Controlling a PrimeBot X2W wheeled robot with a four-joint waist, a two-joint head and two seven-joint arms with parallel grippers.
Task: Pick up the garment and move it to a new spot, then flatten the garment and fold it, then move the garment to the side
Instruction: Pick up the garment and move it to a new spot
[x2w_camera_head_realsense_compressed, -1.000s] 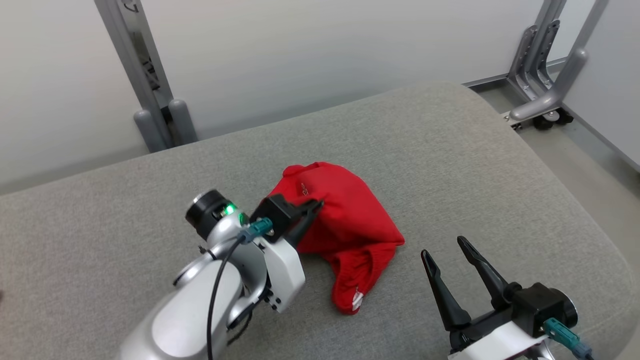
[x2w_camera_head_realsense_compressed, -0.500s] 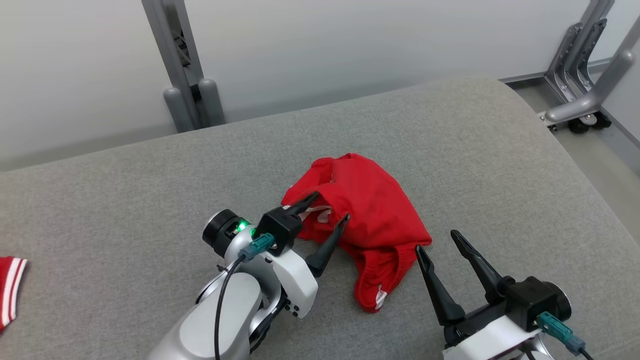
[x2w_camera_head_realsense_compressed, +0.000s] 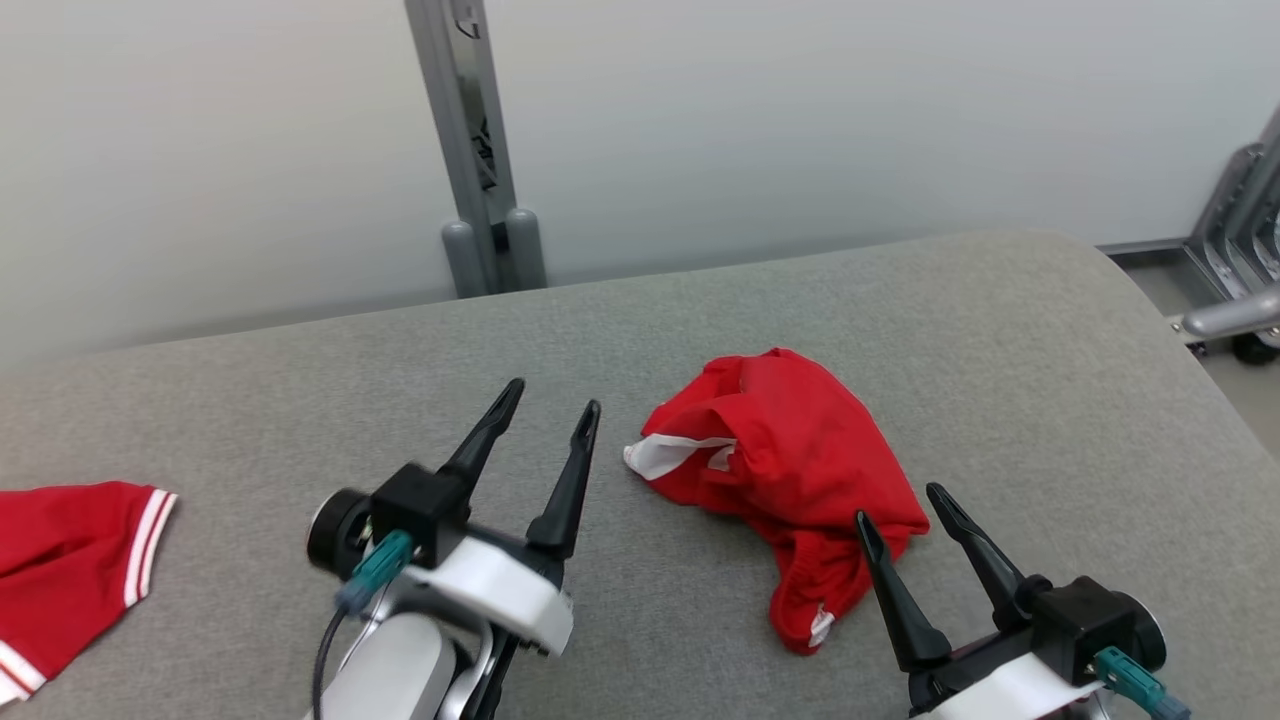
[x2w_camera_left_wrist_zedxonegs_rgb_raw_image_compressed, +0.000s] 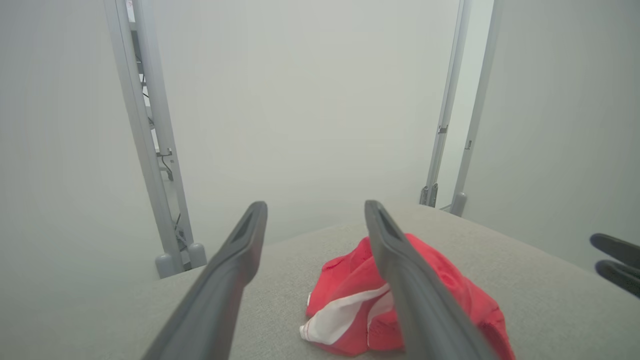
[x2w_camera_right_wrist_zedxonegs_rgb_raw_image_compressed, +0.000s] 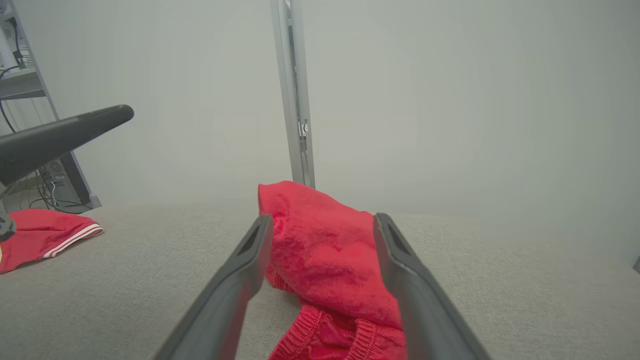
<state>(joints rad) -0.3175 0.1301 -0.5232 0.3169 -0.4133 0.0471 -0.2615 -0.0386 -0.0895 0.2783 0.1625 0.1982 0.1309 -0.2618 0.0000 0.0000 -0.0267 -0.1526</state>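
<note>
**Red garment in a heap, both grippers empty**

The red garment (x2w_camera_head_realsense_compressed: 790, 470) lies crumpled on the soft grey counter (x2w_camera_head_realsense_compressed: 1000, 350), a bit right of the middle. A white band shows at its left edge. A ribbed hem lies at the near end.

The left gripper (x2w_camera_head_realsense_compressed: 554, 394) is just left of the garment and is not touching it. Its two dark fingers are spread wide and hold nothing. They point toward the far wall.

The right gripper (x2w_camera_head_realsense_compressed: 898, 504) is at the near right edge of the garment. Its fingers are wide apart too and hold nothing. In the right wrist view the garment sits just ahead, in line with the gap between the fingers. I cannot tell if a fingertip touches the cloth.

Far to the left lies another red cloth (x2w_camera_head_realsense_compressed: 70, 560) with white stripes, well apart from the garment. A grey post (x2w_camera_head_realsense_compressed: 470, 150) stands behind the counter by the pale wall.
</note>
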